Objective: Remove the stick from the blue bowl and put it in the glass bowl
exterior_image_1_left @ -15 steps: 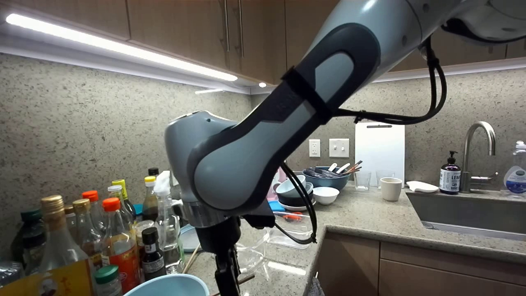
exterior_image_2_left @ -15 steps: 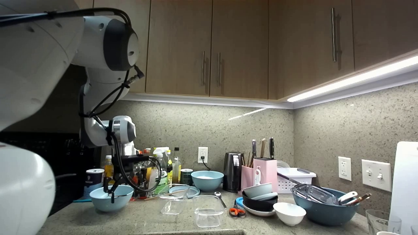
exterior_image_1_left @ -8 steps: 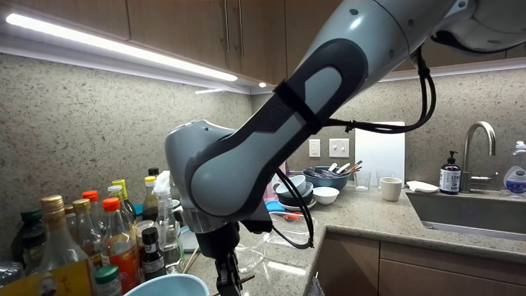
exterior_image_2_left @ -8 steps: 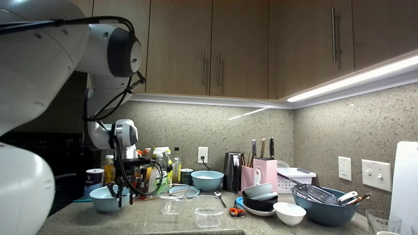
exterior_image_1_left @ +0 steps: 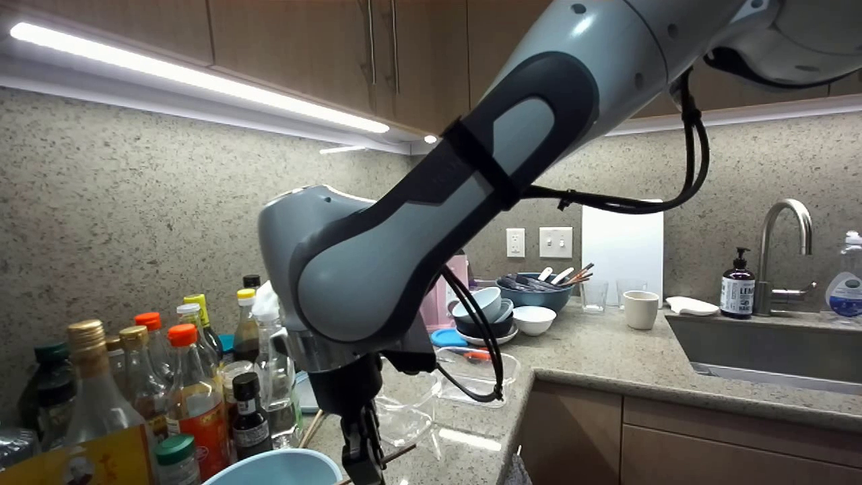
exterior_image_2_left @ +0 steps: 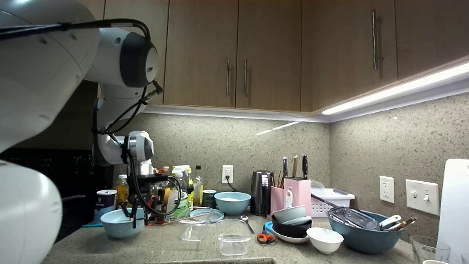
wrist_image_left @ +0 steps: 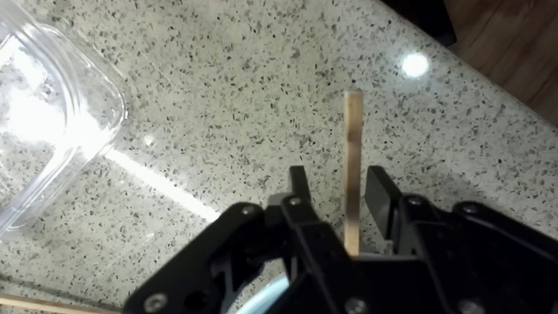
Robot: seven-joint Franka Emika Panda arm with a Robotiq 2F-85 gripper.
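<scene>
The stick, thin and light wooden, runs lengthwise between the parted fingers of my gripper in the wrist view. Counter shows on either side of it, so the jaws are partly open and do not appear to grip it. Its free end points away over the counter; the lower part is hidden behind the gripper. The blue bowl stands beside my gripper in an exterior view, with its rim just visible in the wrist view. Clear containers sit to the right; which is the glass bowl I cannot tell.
Bottles crowd the wall side, close to the arm. Another blue bowl, orange scissors and stacked dishes stand further along. A further stick lies on the counter, whose edge is nearby.
The arm has shifted right in an exterior view, dipping and then rising slightly. The jaws stand narrower than before. The stick's free end is a little higher.
</scene>
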